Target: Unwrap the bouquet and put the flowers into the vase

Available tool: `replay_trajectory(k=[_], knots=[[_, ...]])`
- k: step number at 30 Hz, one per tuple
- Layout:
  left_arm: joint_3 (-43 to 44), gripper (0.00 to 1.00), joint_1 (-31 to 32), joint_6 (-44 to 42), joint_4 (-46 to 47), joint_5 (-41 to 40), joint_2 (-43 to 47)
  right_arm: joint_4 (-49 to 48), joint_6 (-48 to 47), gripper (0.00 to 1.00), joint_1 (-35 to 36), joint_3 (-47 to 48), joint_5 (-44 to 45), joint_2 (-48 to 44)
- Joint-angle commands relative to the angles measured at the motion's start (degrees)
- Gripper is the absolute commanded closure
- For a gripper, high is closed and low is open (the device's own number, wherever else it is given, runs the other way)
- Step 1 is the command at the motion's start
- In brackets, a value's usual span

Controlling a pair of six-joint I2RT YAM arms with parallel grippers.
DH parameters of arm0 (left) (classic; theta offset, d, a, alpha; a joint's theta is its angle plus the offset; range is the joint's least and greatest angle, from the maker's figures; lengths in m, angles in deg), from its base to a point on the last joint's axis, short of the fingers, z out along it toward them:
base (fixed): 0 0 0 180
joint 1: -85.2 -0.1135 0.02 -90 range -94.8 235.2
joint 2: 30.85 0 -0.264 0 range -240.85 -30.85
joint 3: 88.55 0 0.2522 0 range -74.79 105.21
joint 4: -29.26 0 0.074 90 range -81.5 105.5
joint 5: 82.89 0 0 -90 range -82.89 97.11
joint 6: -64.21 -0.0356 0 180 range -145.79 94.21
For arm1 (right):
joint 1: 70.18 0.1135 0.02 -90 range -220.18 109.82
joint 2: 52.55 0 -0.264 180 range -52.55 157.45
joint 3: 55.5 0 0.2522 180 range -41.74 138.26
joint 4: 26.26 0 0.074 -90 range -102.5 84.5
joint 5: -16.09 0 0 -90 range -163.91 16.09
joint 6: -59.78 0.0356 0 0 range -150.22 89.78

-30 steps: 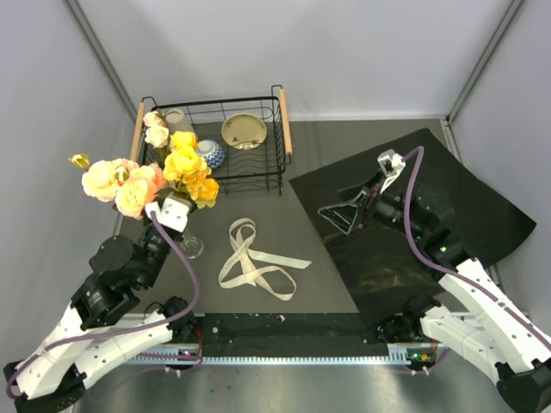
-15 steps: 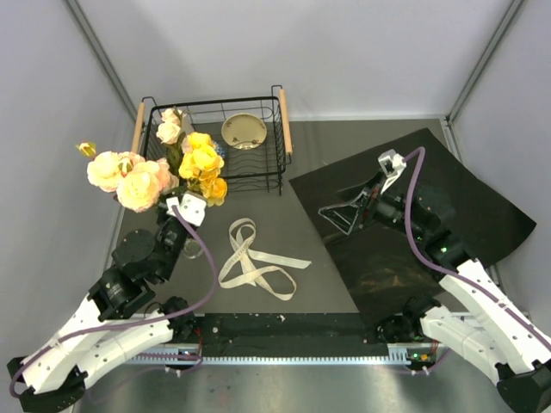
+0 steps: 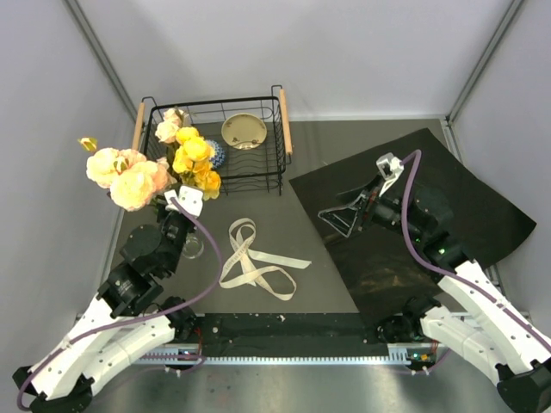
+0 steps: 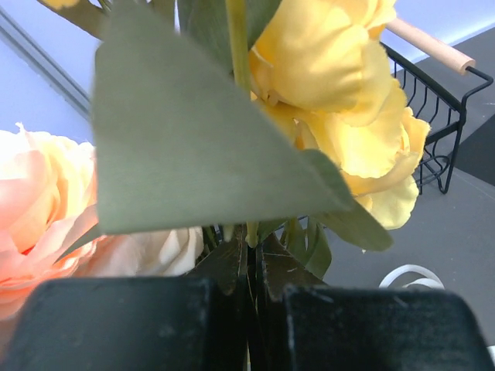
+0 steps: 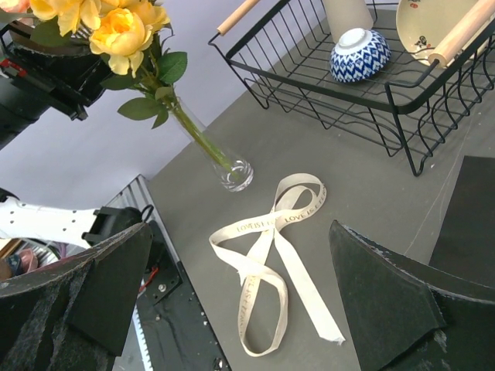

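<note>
The flowers (image 3: 142, 172), yellow and peach-pink roses on green stems, stand upright at the left with my left gripper (image 3: 179, 206) shut on their stems just below the blooms. In the left wrist view the jaws (image 4: 255, 270) pinch the stems, with leaves and blooms (image 4: 340, 93) filling the frame. In the right wrist view the stems' lower ends run down inside the clear vase (image 5: 232, 171); the vase (image 3: 191, 248) stands below the left wrist. The bouquet's black paper (image 3: 448, 215) lies flat at the right. My right gripper (image 3: 338, 215) hovers open at its left edge, holding nothing (image 5: 241, 228).
The cream ribbon (image 3: 254, 262) lies loose on the table's middle (image 5: 271, 255). A black wire basket (image 3: 211, 103) at the back left holds a blue-patterned bowl (image 5: 356, 54), a beige dish (image 3: 244, 131) and a cup (image 5: 348, 11). The blooms overlap the basket's front left corner.
The left arm has lowered the flowers a little and turned them slightly, its wrist still over the vase. The right arm has hardly moved.
</note>
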Motion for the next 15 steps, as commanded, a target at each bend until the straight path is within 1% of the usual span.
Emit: replay_trajectory(k=[1,9,15], knots=[[-1.0,1.0,-2.5,3.1,2.7,1.2,-1.2,-2.5,-0.8,0.01,0.6,0.1,0.1,-1.0],[-3.4,1.0,-4.0,4.3,3.3,1.8,0.0,-2.6,-0.9,0.01,0.6,-0.5,0.3,-1.0],[-5.4,1.0,-4.0,4.6,4.3,0.3,1.1,-2.7,-1.0,0.01,0.5,-0.7,0.3,-1.0]])
